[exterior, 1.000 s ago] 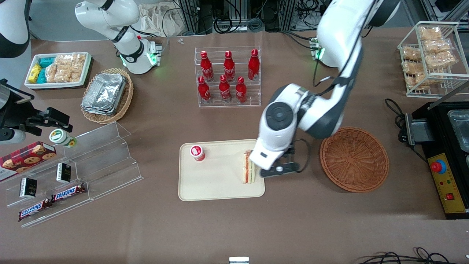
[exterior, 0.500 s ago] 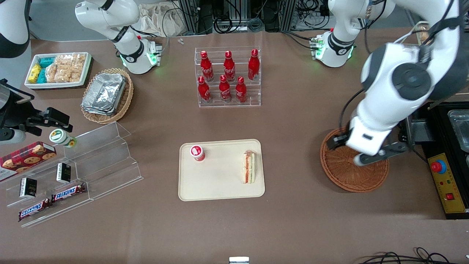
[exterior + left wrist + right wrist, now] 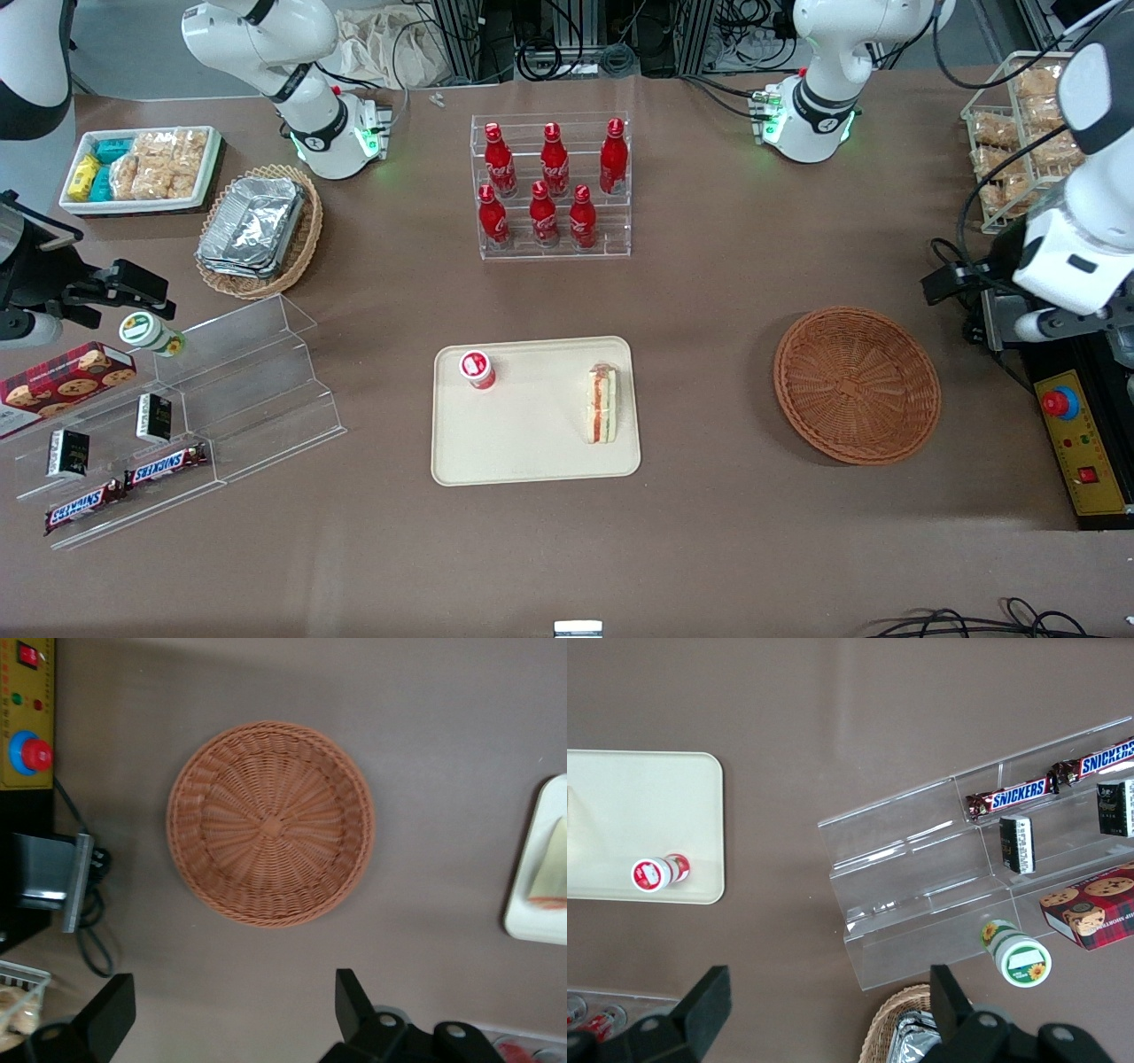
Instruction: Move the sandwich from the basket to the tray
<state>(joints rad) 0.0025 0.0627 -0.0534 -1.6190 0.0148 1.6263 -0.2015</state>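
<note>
The sandwich (image 3: pixel 602 405) stands on its edge on the cream tray (image 3: pixel 532 443), near the tray's end that faces the basket, with its red and orange filling up. The reddish-brown wicker basket (image 3: pixel 857 384) holds nothing. My gripper (image 3: pixel 988 306) hangs high above the table at the working arm's end, beside the basket and farther from the front camera than its centre. It is open and holds nothing. The left wrist view looks straight down on the basket (image 3: pixel 270 824) past the gripper (image 3: pixel 232 1010), with an end of the tray (image 3: pixel 536 921) and the sandwich (image 3: pixel 551 873) at the frame's border.
A small red-lidded cup (image 3: pixel 477 369) stands on the tray. A black control box with a red button (image 3: pixel 1076 425) and a wire rack of snack packets (image 3: pixel 1036 142) sit by my arm. A rack of red bottles (image 3: pixel 554 186) stands farther from the front camera than the tray.
My gripper left the sandwich on the tray and swung away over the basket toward the working arm's end of the table, rising. The sandwich stayed where it was.
</note>
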